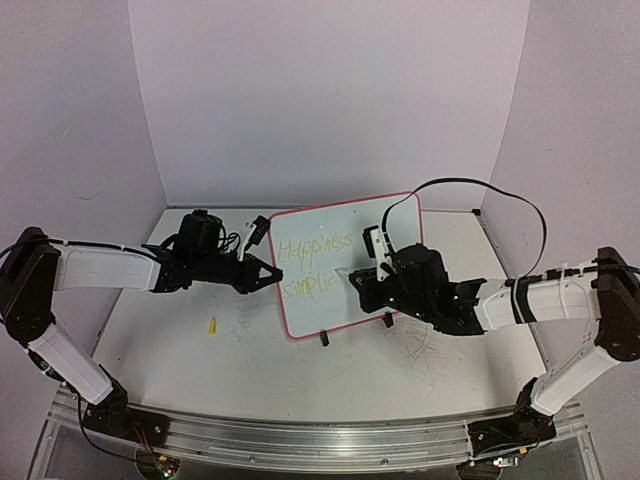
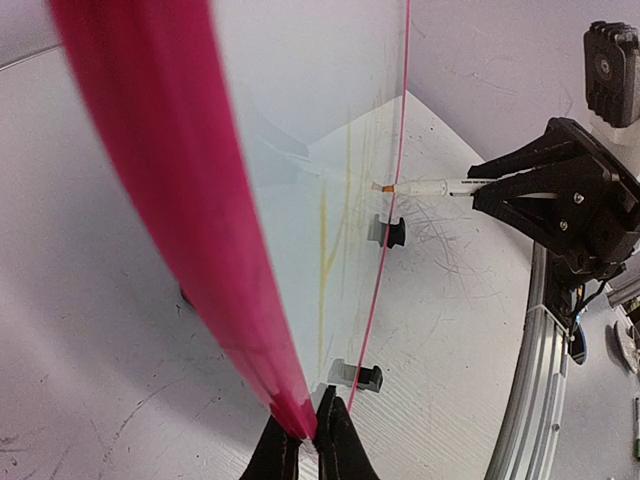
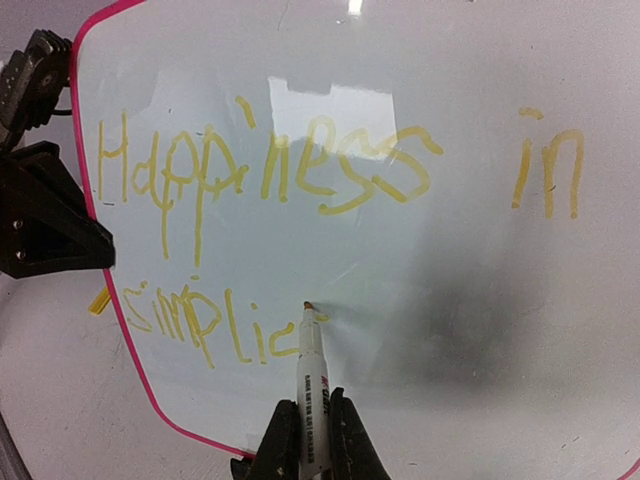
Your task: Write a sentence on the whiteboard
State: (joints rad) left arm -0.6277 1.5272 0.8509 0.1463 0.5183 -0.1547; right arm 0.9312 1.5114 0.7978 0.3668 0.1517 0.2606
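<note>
Soft, even light falls from overhead; the walls look faintly lilac. On the whiteboard a pale rectangular glare sits at 12 o'clock, a grey shadow at 4 o'clock. Left wrist view: the near pink rim is blurred.

2 arms bolted to silver rail, left arm and right arm white-shelled with black joints, black wedge-shaped left gripper and right gripper, black cable arcing over right arm far from rail
</note>
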